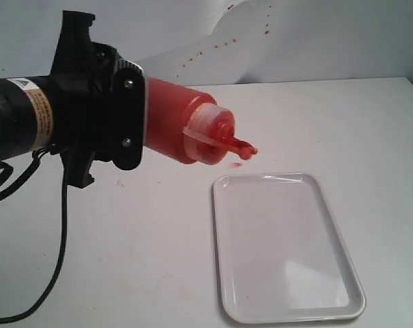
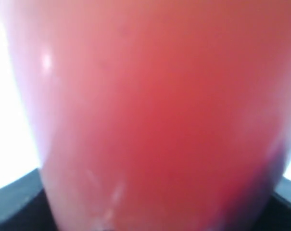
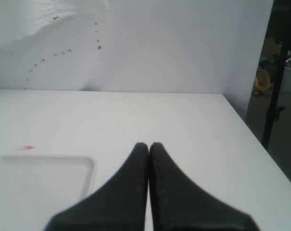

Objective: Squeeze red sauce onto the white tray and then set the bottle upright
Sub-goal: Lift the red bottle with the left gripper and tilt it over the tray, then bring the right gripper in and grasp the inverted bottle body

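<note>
The bottle (image 1: pixel 186 123) hangs in the air, tipped over, its nozzle (image 1: pixel 239 145) pointing down and to the right, just short of the far left corner of the white tray (image 1: pixel 288 301). Red sauce (image 1: pixel 166 113) shows through its wall. My left gripper (image 1: pixel 141 119) is shut on the bottle's base end. The bottle (image 2: pixel 150 120) fills the left wrist view as a red blur. No sauce blob shows on the tray. Over the table to the right of the tray (image 3: pixel 90 166), my right gripper (image 3: pixel 149 144) is shut on nothing.
A faint pink smudge (image 1: pixel 237 165) lies on the white table just beyond the tray's far edge, also seen as the smudge (image 3: pixel 27 147). Small red specks (image 1: pixel 223 44) dot the white backdrop. The table's right edge (image 3: pixel 260 149) drops off to the floor.
</note>
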